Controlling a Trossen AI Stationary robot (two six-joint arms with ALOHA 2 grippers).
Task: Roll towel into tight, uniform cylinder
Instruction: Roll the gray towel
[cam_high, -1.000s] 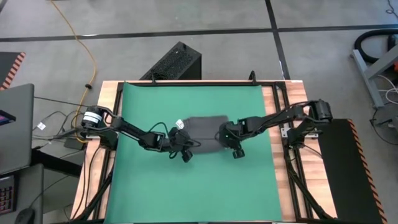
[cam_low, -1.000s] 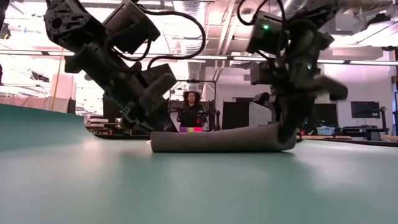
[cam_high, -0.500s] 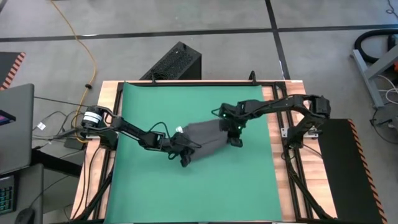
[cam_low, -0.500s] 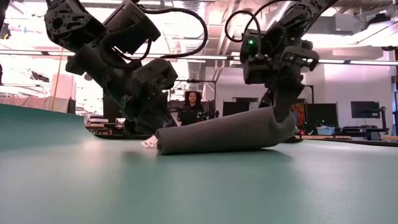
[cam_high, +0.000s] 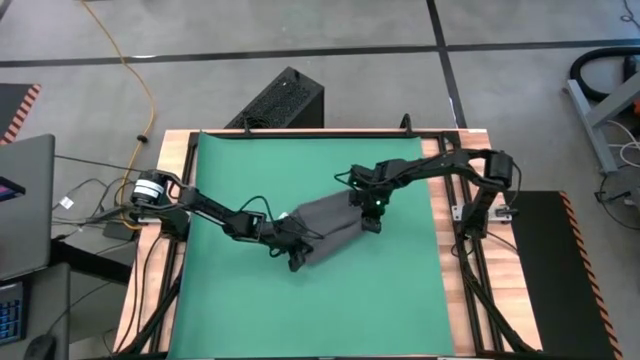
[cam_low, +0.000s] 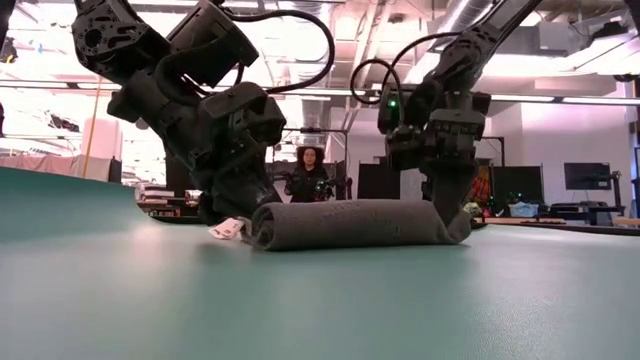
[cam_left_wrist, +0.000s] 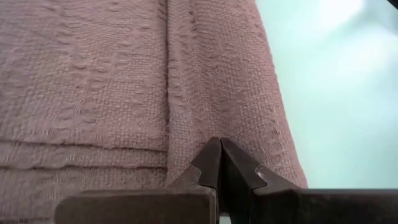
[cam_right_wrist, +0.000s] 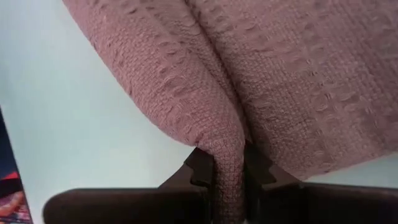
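The dark grey towel (cam_high: 325, 222) lies as a roll on the green mat (cam_high: 250, 170), slanting from near-left to far-right. It also shows in the low view (cam_low: 345, 224), with its white tag (cam_low: 228, 228) at the left end. My left gripper (cam_high: 297, 252) is at the roll's near-left end, with its fingers shut (cam_left_wrist: 221, 149). My right gripper (cam_high: 370, 207) is shut on the roll's far-right end (cam_low: 445, 215). My left gripper meets the towel at its near-left end (cam_left_wrist: 205, 134), coming in low from the table's left. The shut fingertips (cam_left_wrist: 208, 158) lie on the cloth and hide the place of contact. That end rests on the mat. My right gripper pinches a thick fold of the towel at its far-right end (cam_right_wrist: 227, 149) between its two fingers. The fingers point down from above (cam_low: 445, 195). The roll lies on the mat below them.
The mat covers most of the wooden table (cam_high: 445, 260). A black box (cam_high: 285, 100) stands beyond the table's far edge. A person (cam_low: 308, 175) sits in the room behind. There is bare mat near and far of the towel.
My right gripper has carried the towel's right end up, toward the far edge and a little left, then down again. The towel has turned about its left end and now lies slanted on the mat. My left gripper has shifted a little and turned.
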